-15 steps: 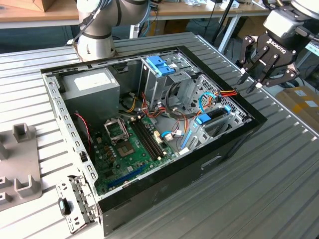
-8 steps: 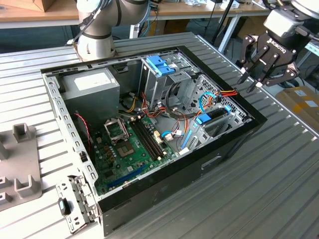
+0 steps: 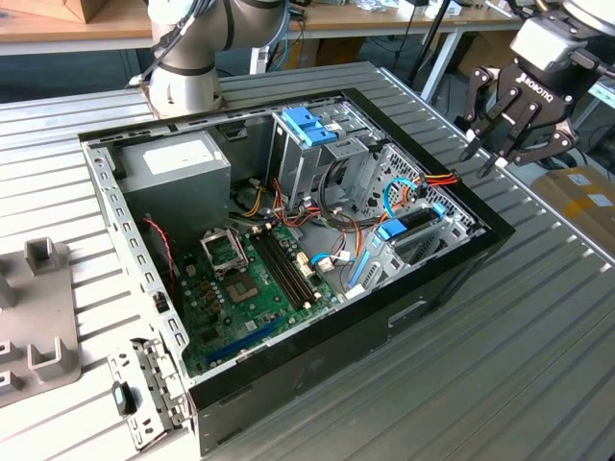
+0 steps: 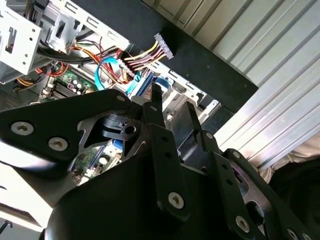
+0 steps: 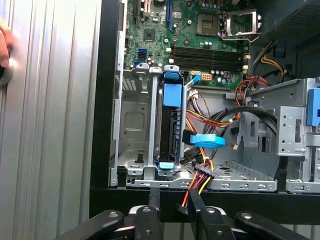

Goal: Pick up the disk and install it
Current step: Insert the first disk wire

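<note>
Overhead, end effector (image 3: 502,134) open, empty, above case edge.

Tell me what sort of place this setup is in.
Probably a robotics lab or workshop. An open computer case lies on a ribbed metal table, the arm's claw hangs above the case's edge, and workbenches with cables stand behind.

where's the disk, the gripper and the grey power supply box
disk (image 5: 170,135), first wrist view, on its dark edge standing in the metal bay
gripper (image 3: 485,154), exterior view, midway between its fingertips, above the case's edge
power supply box (image 3: 178,182), exterior view, on its grey side under the white label
</note>
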You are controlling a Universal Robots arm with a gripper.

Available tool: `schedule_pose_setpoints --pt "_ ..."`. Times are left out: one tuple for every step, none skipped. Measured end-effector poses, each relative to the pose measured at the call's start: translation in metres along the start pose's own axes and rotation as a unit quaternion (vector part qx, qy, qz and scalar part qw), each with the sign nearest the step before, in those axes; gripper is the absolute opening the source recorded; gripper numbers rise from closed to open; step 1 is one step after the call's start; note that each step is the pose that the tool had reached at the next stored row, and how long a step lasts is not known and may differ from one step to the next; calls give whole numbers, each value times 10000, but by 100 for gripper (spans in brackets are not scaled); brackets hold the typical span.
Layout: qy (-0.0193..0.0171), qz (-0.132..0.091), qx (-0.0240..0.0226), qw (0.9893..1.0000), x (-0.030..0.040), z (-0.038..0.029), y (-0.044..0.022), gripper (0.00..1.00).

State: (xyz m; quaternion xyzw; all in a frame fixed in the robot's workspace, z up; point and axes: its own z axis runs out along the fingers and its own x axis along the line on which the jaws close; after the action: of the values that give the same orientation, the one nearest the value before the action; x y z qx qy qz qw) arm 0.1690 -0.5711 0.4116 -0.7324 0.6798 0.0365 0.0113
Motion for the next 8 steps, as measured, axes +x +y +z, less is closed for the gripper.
schedule_pose_setpoints --pt "0 0 0 10000 0 0 -6 36" --pt "0 -1 0 10000 -1 0 -14 36" --pt "0 -1 0 10000 -1 -1 -23 36" --pt "0 -1 0 10000 -1 -1 -30 36" --pt "0 -1 0 10000 -1 0 -35 36" --pt "0 -1 0 10000 -1 0 -43 36" --pt "0 -1 0 10000 -1 -1 -49 36" --pt "0 -1 0 10000 -1 -1 -55 36"
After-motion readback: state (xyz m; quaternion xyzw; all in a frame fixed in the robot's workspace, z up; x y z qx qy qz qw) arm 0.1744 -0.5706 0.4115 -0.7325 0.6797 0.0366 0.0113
